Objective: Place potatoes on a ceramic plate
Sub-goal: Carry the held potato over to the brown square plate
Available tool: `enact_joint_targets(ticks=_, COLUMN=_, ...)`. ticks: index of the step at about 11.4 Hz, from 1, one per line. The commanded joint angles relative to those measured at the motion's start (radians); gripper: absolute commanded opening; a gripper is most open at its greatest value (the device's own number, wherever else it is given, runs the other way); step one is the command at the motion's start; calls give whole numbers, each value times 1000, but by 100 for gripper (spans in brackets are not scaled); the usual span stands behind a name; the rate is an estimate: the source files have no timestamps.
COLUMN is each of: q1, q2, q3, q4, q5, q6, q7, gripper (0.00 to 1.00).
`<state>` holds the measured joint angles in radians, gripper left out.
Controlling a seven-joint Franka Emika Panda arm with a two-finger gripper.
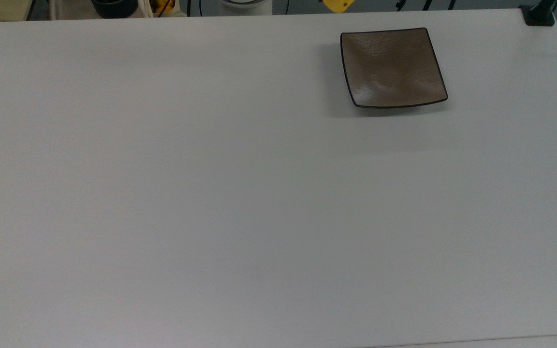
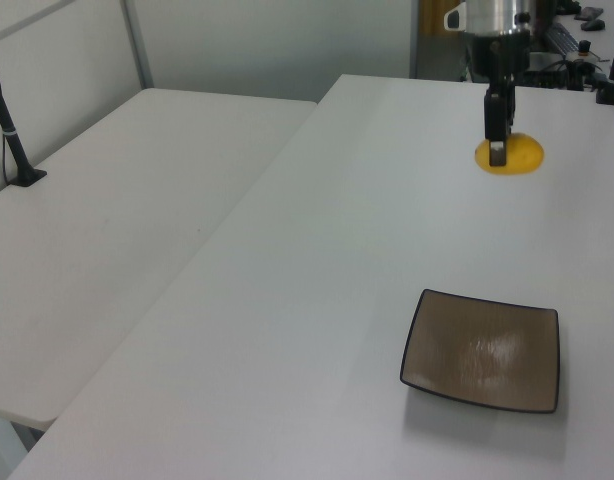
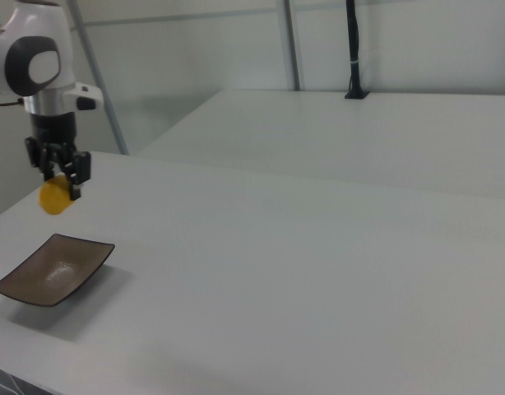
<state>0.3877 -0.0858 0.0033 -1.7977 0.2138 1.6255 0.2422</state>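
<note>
Top view looks down on the table (image 1: 211, 193); left and right views face it obliquely from opposite ends
</note>
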Motion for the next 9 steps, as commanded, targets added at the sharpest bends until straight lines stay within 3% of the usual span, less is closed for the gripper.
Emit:
enact_joint_targets(ticks=1, q1=0, q2=15, q3=113, q4=-57, q5=22, q6=69, q7=100, gripper=2)
enact_joint_targets(ticks=6, q1=5, q2=121, q3=239, q4=-187, q5=6, q6=348, q7=230, gripper=3)
enact_joint_targets(ticks=9, q1=32, q2=172, q3=254, q4=-234, q5=-28, q6=488, q7=278, gripper=3)
